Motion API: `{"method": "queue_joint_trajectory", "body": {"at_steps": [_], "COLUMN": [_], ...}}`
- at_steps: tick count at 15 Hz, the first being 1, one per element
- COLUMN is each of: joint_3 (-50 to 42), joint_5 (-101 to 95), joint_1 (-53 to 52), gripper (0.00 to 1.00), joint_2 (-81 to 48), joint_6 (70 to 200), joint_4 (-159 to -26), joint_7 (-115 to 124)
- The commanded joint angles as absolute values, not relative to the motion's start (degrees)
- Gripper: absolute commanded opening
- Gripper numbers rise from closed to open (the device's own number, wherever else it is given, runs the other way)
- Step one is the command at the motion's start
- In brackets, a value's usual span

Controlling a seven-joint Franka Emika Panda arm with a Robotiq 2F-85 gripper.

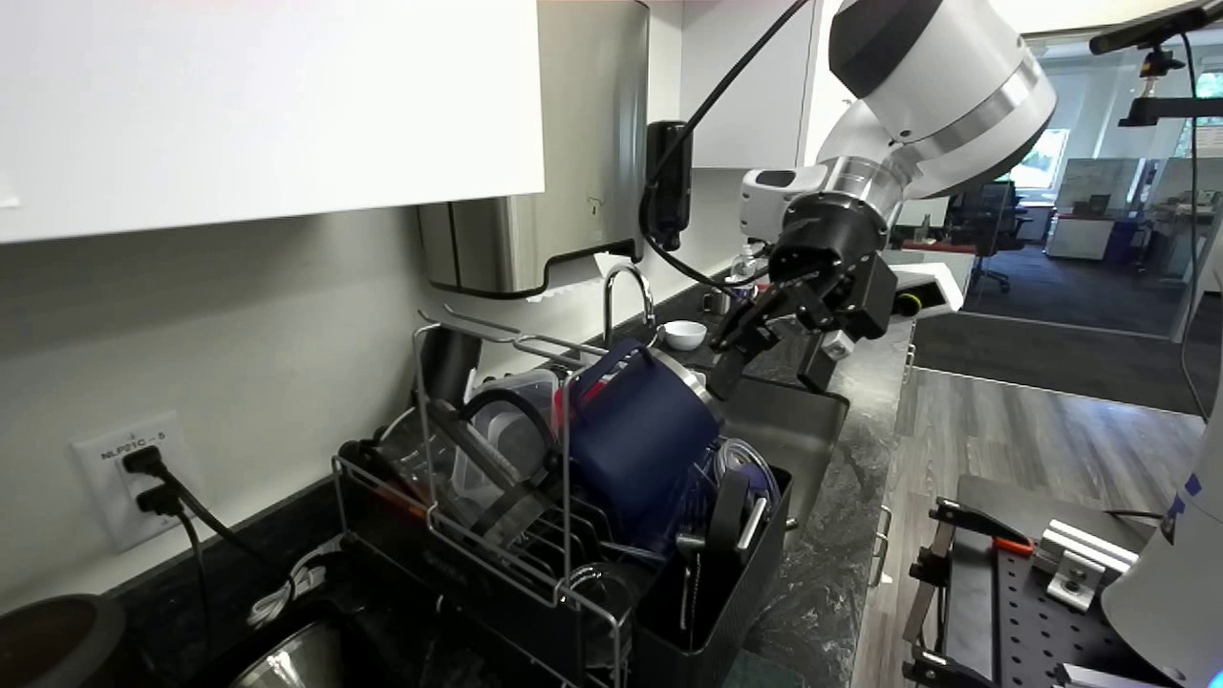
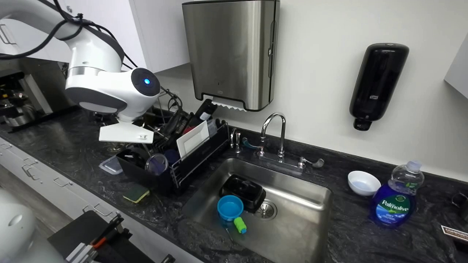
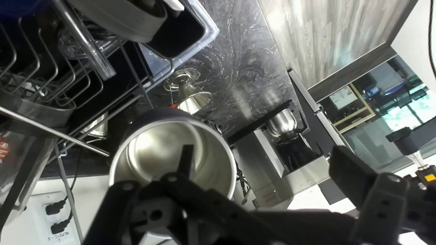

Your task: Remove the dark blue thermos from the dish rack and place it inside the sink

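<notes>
The dark blue thermos (image 1: 635, 444) leans tilted in the dish rack (image 1: 459, 583), its open steel mouth facing up toward the arm. My gripper (image 1: 772, 371) hangs at the mouth, jaws wide apart with nothing between them. In the wrist view, one finger of the gripper (image 3: 265, 163) overlaps the bright interior of the thermos (image 3: 146, 156); whether it reaches inside or stays above the rim I cannot tell. The other finger stands well to the right. The sink (image 2: 292, 230) lies beside the rack (image 2: 206, 148). In that exterior view the arm hides the gripper and most of the thermos.
Inside the sink are a black container (image 2: 243, 191), a blue bowl (image 2: 230, 207) and a green brush (image 2: 240, 225). The faucet (image 2: 273, 128) rises behind. A white plate (image 2: 192, 140) stands at the rack's sink side. A paper towel dispenser (image 2: 230, 51) hangs above.
</notes>
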State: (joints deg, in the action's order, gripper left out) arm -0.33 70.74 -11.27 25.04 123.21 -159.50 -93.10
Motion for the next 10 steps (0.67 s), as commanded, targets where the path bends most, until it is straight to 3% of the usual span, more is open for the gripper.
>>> {"method": "queue_joint_trajectory", "body": {"at_steps": [1, 10], "joint_3": [1.7, 4.5], "joint_5": [74.3, 79.7], "joint_1": [-9.4, -8.6], "gripper": [1.0, 1.0], "joint_2": [24.3, 24.2], "joint_6": [123.5, 126.3], "joint_4": [-159.5, -159.5], "joint_7": [-98.1, -106.5]}}
